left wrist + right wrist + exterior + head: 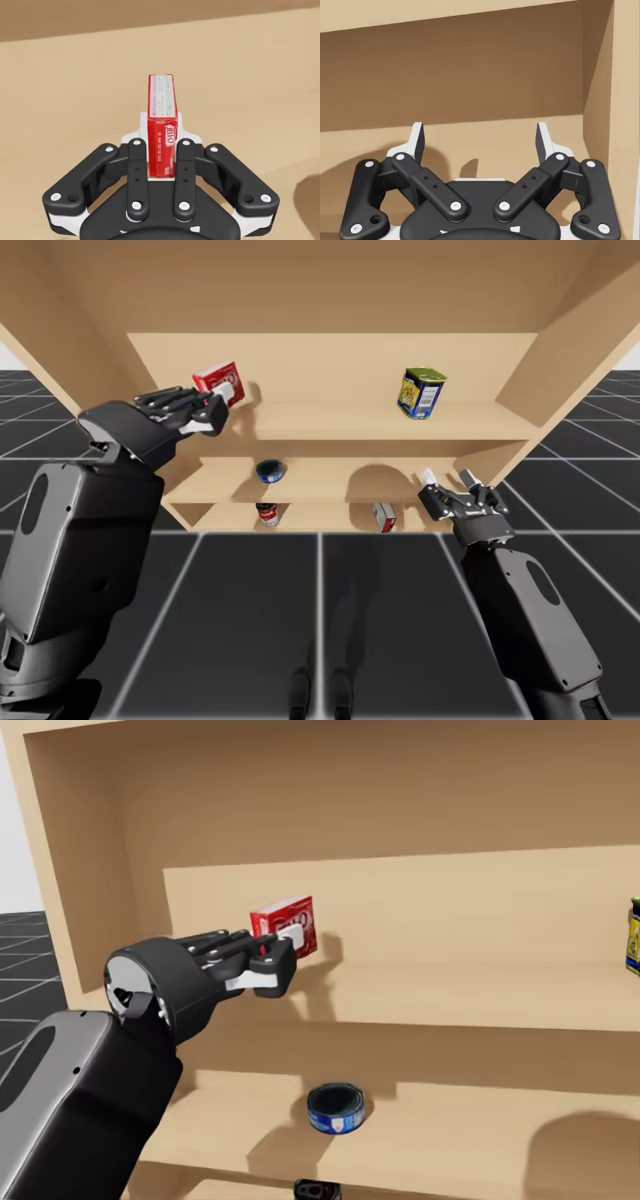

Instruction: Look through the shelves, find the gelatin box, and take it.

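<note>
Left arm stretched forward, left gripper (290,938) clenched on red gelatin box (161,100) at top shelf (330,420) left end. Box on edge, slightly tilted, narrow side frontward; long axis unclear. Right gripper (480,142) fingers spread.

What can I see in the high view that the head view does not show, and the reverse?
High view alone: my open right gripper and a small red-and-white box on the bottom shelf. Head view alone: nothing new, just a closer look. Both: my left gripper shut on the red box, the blue tin, the yellow-and-blue can.
</note>
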